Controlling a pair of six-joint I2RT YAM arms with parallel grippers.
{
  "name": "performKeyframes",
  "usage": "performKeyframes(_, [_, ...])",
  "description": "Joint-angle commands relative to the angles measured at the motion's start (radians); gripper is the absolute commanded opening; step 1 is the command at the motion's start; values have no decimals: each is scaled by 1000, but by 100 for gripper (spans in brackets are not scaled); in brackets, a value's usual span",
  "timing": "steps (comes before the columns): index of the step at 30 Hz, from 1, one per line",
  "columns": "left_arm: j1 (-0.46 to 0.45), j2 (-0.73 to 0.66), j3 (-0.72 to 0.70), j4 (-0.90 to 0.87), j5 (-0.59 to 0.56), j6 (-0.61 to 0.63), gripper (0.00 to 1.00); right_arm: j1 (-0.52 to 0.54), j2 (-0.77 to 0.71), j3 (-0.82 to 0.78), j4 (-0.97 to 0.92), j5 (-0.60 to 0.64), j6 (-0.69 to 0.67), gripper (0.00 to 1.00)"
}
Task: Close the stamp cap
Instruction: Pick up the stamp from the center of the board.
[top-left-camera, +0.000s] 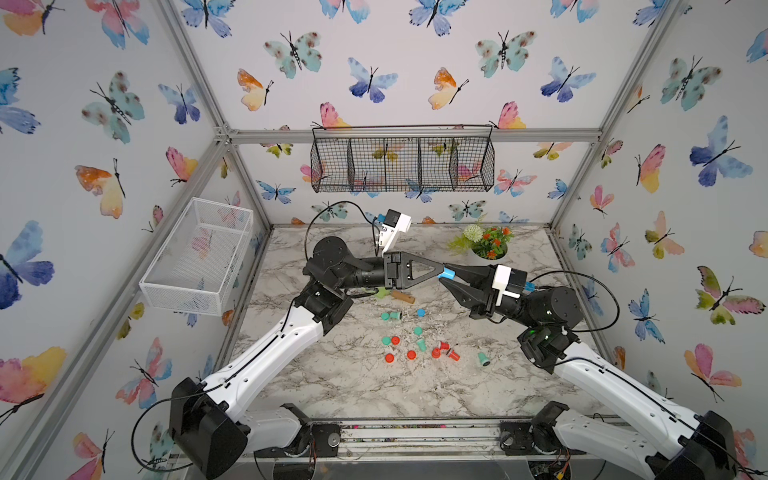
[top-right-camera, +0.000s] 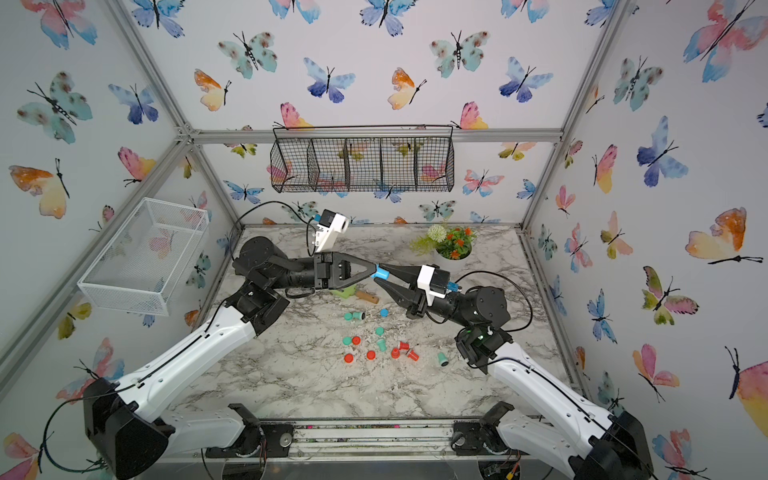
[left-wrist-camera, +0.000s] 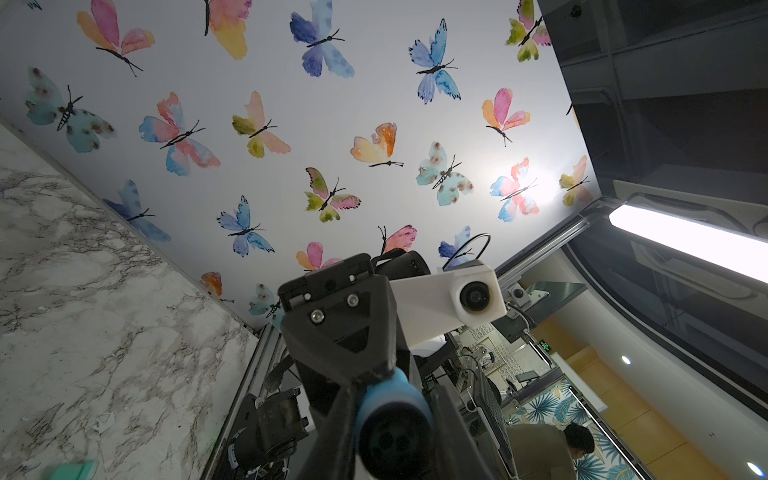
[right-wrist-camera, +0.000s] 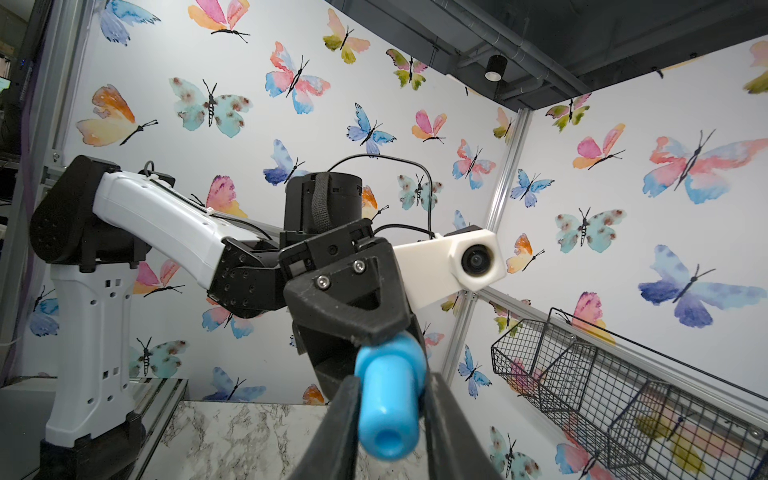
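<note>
You're holding the blue plastic stamp (top-left-camera: 449, 273) mid-frame.
Left hand (top-left-camera: 439, 270) is pinching its wide end; right hand (top-left-camera: 443, 274) is part open around its narrow handle.

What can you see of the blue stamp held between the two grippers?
The blue stamp is a small, smooth, plastic-looking piece held in the air above the marble table, roughly level, bridging both arms. Its narrow stem, hollow at the end, sits between the right gripper's part-open fingers. Its wider rounded end, which shows a dark round face, is pinched by the left gripper. Whether the cap is fully seated I cannot tell.
</note>
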Motion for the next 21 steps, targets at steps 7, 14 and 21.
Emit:
performKeyframes(7, [-8,6,4,28,13,4,11,3,-4,20,21,-21,13,26])
performKeyframes(14, [-8,9,2,27,13,3,11,3,-11,21,19,-23,15,28])
performKeyframes(21, [-9,6,3,27,11,3,10,3,-17,16,16,2,12,28])
